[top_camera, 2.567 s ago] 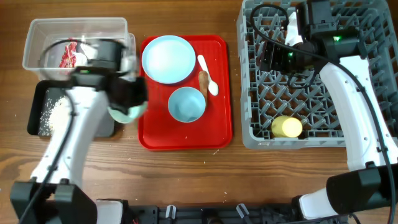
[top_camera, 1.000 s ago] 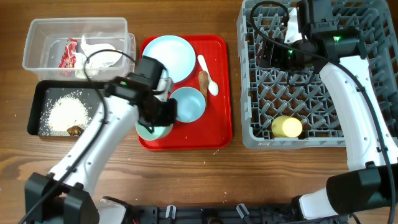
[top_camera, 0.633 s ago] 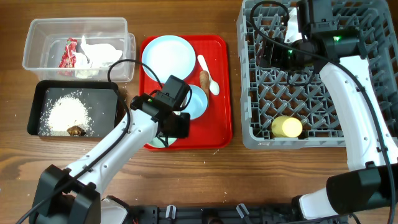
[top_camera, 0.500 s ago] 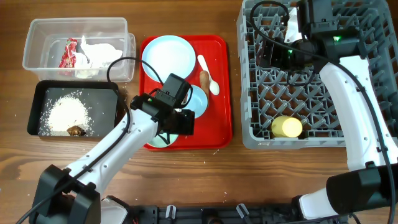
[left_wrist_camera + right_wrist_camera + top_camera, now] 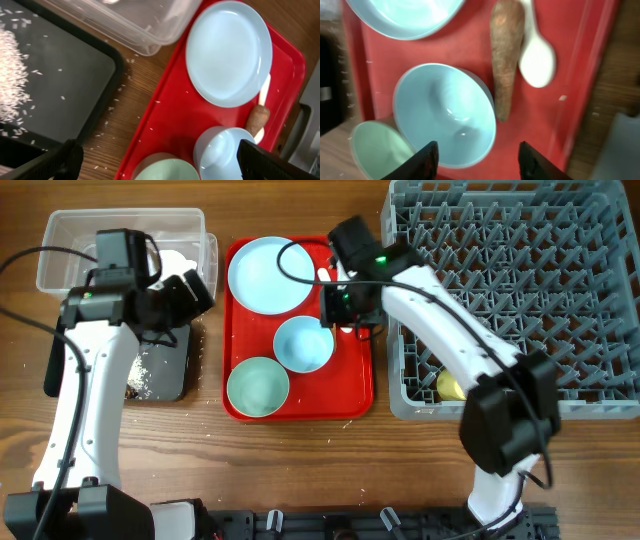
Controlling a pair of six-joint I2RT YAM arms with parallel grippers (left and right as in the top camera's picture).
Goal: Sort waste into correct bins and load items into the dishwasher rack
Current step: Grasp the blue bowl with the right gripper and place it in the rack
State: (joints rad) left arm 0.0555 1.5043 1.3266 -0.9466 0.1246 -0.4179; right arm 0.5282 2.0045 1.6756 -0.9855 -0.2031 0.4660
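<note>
Right tool (image 5: 479,162), spread and empty, hovers over the red tray (image 5: 470,40); the brown food stick (image 5: 505,60) lies beside the spoon (image 5: 536,62), at the bowl's (image 5: 445,115) 1 o'clock. Next, I judge: descend, pinch the blue bowl, carry it toward the grey rack. Left tool (image 5: 160,162) is spread, empty.

Plates: one pale blue plate (image 5: 270,273), between the two grippers.
Bowls: two in view, a blue bowl (image 5: 445,115) directly under the right gripper (image 5: 482,160) and a greenish bowl (image 5: 372,145) beside it, toward the left gripper (image 5: 160,165).
Spoons: one white spoon (image 5: 536,60).
Food sticks: one brown stick (image 5: 506,55), ahead of the right gripper.
Cups: one yellow cup (image 5: 447,385), partly hidden.
Bins: two, a clear tub (image 5: 60,250) and a black tray (image 5: 165,375), both at the left gripper.
Red trays: one red tray (image 5: 350,370).
Racks: one grey rack (image 5: 500,270).
</note>
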